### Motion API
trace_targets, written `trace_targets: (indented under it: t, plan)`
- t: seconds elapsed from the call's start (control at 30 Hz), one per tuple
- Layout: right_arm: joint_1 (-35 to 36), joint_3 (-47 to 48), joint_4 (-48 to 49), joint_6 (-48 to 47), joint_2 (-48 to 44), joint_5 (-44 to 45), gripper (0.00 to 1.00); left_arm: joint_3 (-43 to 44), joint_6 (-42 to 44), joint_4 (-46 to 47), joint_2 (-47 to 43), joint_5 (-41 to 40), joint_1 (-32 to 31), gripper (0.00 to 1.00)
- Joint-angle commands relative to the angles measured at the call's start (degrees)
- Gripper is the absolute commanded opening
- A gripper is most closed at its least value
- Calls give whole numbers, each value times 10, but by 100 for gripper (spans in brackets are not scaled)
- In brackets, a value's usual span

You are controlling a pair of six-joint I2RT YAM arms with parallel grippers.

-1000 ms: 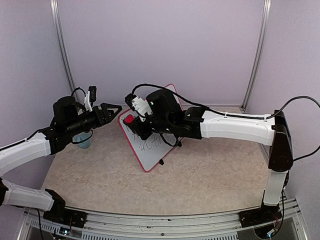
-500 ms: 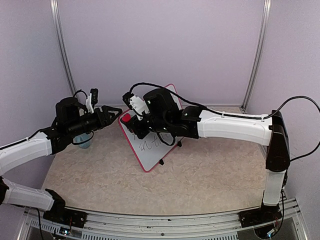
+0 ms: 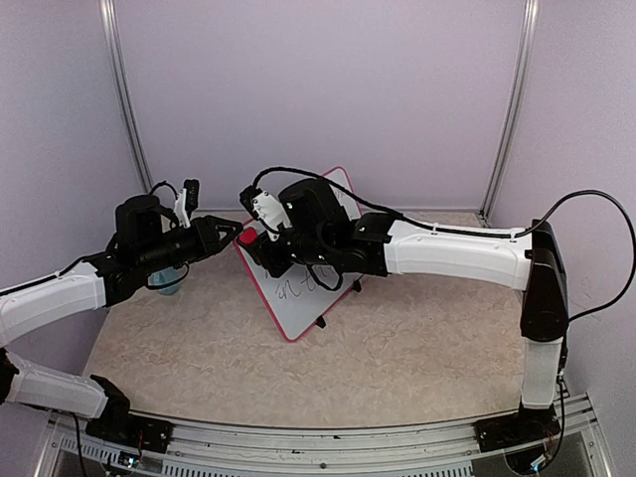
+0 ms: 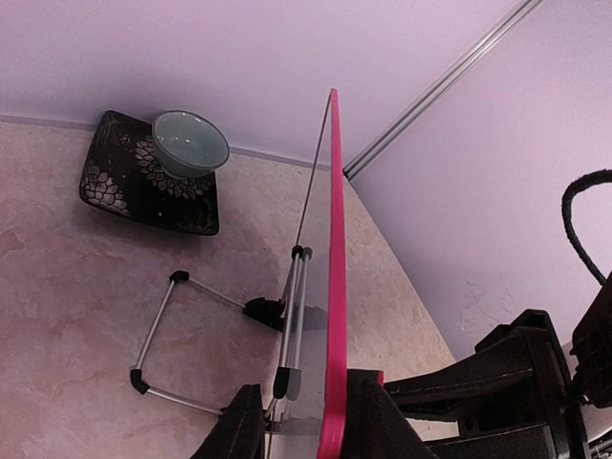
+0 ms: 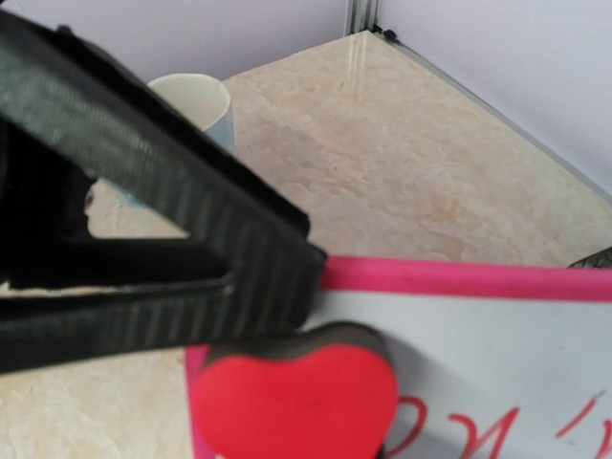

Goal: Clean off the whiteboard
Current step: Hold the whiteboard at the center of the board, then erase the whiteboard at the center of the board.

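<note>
Left gripper (image 4: 304, 421) astride the upper-left pink edge of the whiteboard (image 3: 298, 303), clamped or not impossible to tell; right gripper (image 3: 260, 243) closed on a red heart-shaped eraser (image 5: 296, 402) at that same corner; whiteboard tilted on its wire stand (image 4: 163, 335), mid-table

**Robot test booth**

Plain lilac walls (image 3: 318, 89) joined by metal corner posts (image 3: 512, 99) box in a marble-patterned surface (image 3: 397, 368). Two robot arms (image 3: 457, 253) stand on an aluminium rail (image 3: 328, 442) at its near edge, cables (image 3: 596, 214) loose: probably a lab enclosure.
</note>
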Motion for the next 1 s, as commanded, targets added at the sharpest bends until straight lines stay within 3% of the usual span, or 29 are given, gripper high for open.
trace_targets:
  t: [0.0, 0.43, 0.97]
  plan:
    - [5, -12, -15, 12, 10, 9, 10, 0, 6, 8, 0, 5, -5, 32]
    - [5, -68, -8, 25, -14, 8, 6, 6, 5, 17, -2, 9, -18, 22]
    - [5, 37, -31, -3, 15, 28, 5, 8, 5, 31, -13, 15, -38, 27]
